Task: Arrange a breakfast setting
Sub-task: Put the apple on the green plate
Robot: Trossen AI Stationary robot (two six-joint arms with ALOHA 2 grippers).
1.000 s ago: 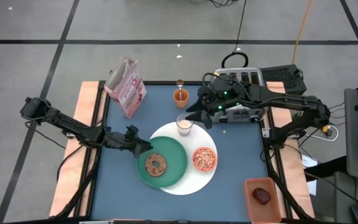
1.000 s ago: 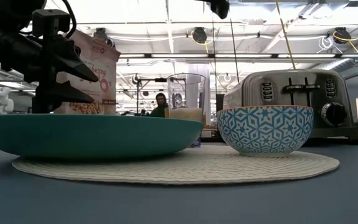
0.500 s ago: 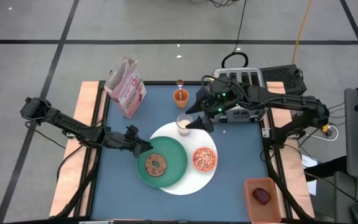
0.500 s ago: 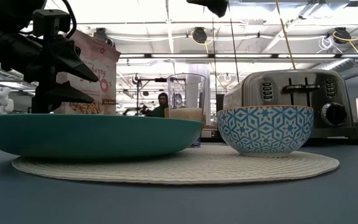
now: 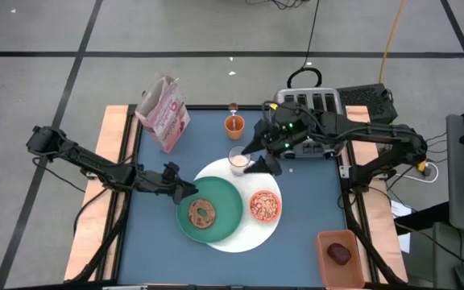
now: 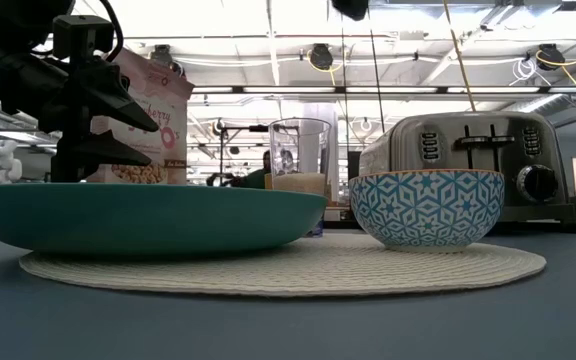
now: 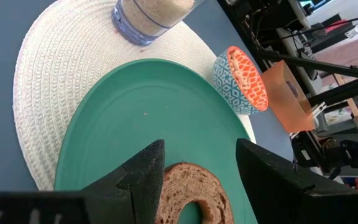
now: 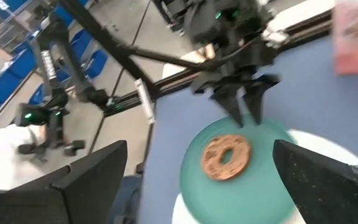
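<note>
desk (image 5: 304,209): blue top, wood side rails, carries the whole setting.
toaster (image 5: 308,105): silver, four slots, far right corner of desk; not part of the setting.
white plate (image 5: 252,235): large, round, woven-looking, flat at desk centre; likely light and a bit flexible, best slid or taken at the rim.
green plate (image 5: 225,216): smaller, teal, lies on left half of white plate, ring-shaped bread (image 5: 203,213) on it; stiff, smooth, probably slippery; grip at rim edge.
cereal bag (image 5: 164,113): pink, upright at far left corner; soft, light, crushable; pinch at folded top.
bowl (image 5: 265,206): small, orange inside, blue-white pattern outside, on right part of white plate, filled with cereal; rigid, breakable, spill risk; take by rim.
glass of milk (image 5: 238,161): clear, part full, on far edge of white plate; fragile, slick, tippy; grip mid-wall, keep upright.
orange cup (image 5: 234,124): beyond glass, near far edge; small, light.
left claw (image 5: 185,190): partly open, holding nothing, at left rim of green plate.
right claw (image 5: 254,156): wide open, empty, hovers just beside and above glass.
</note>
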